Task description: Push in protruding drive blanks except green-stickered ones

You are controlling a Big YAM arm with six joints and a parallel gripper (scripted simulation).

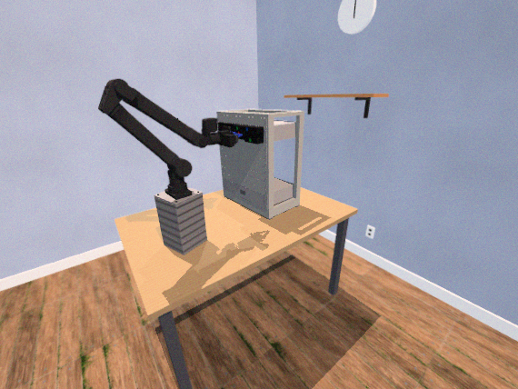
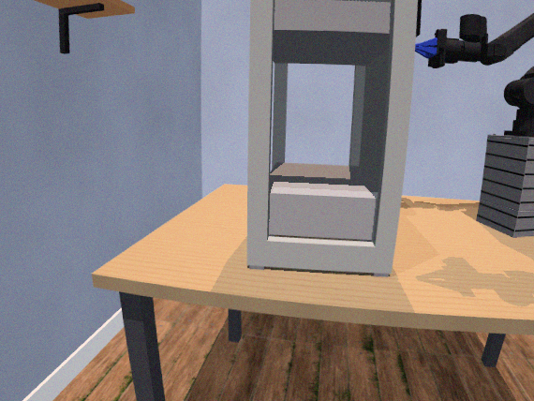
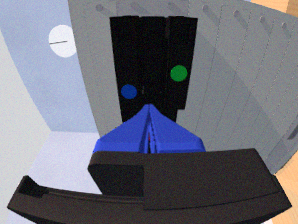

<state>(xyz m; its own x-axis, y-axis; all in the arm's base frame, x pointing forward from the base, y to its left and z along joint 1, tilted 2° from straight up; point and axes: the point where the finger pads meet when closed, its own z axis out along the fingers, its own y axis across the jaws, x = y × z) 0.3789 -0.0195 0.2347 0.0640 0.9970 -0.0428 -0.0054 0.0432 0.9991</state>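
1. Rack (image 1: 273,182): I see a grey open-frame cabinet standing upright on the desk (image 1: 218,254), toward its far corner, feet flat on the top in the exterior view.
2. Drive blanks (image 3: 153,50): a row of black panels sits high on the rack's front. On the wrist camera I can make out a green sticker (image 3: 178,72) on one and a blue sticker (image 3: 128,91) on another. Which blanks stick out I cannot tell.
3. Grey box (image 2: 322,213): it rests low inside the rack frame; another pale block sits near the top.
4. Pedestal (image 1: 182,223): a ribbed grey stack near the desk's near-left side carries the arm, well apart from the rack.
5. Surroundings: wall shelf (image 1: 336,96) on black brackets, a round clock (image 1: 356,14) above it, a wall socket (image 1: 370,231) low down. None lies between arm and rack.
6. Arm (image 1: 150,118): it rises from the pedestal, folds at a high elbow, then runs level toward the blanks.
7. Jaws: the blue fingers are pressed together into one wedge with nothing between them, pointing at the blank row, close to the rack front; contact I cannot confirm.
8. Room: open desk lies in front of the rack and beside the pedestal; the rack's right side stands near the desk edge.
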